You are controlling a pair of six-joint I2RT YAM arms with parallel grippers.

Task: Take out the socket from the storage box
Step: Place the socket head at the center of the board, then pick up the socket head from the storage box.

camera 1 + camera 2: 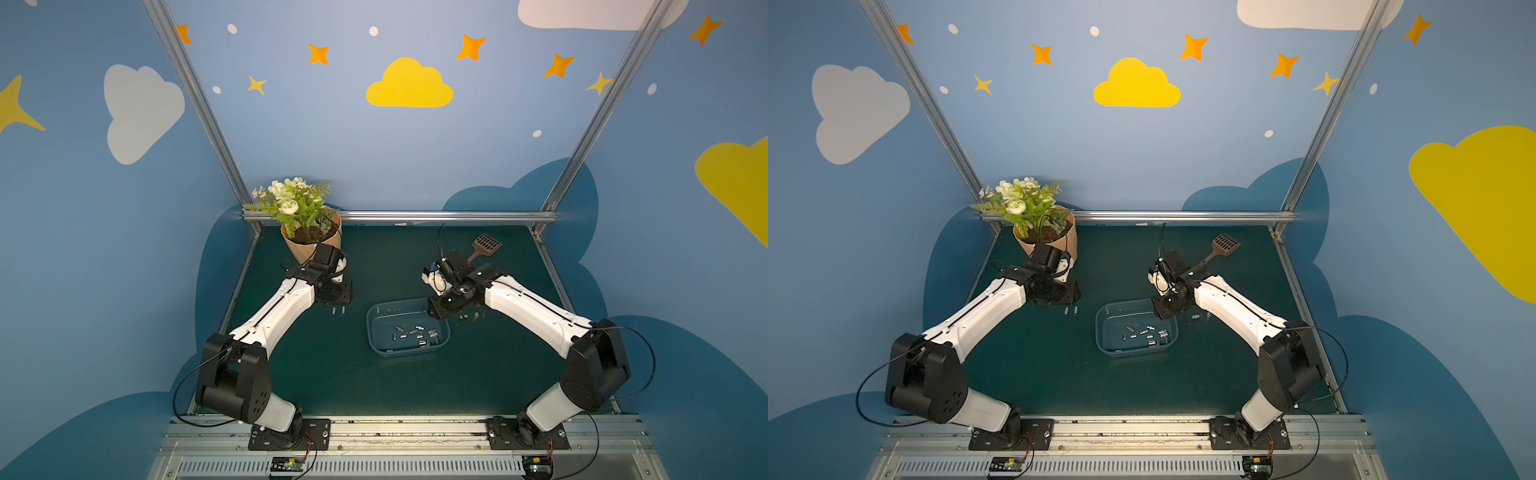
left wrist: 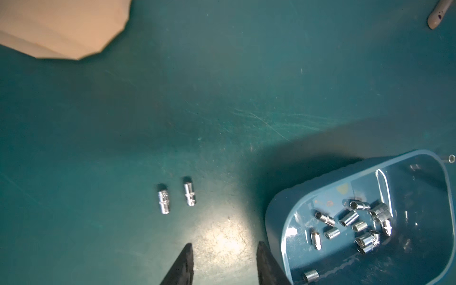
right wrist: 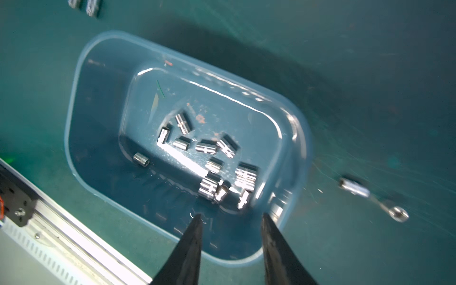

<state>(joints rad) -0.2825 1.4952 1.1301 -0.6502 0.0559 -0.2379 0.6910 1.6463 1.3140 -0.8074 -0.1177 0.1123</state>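
loosely, chrome sockets [image 3: 206,147] lay in the translucent blue-grey storage box [image 3: 98,103].
left end effector [image 2: 224,245] and right end effector [image 3: 230,216] gaped, empty.

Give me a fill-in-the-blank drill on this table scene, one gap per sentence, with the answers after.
1. The left gripper is open above the mat and holds ____.
2. Near it, ____ sockets lie side by side on the mat.
3. The right gripper hangs open over the ____, which holds most of the sockets.
4. The flowerpot stands at the back, on the ____ arm's side.

Missing words: nothing; two; storage box; left.
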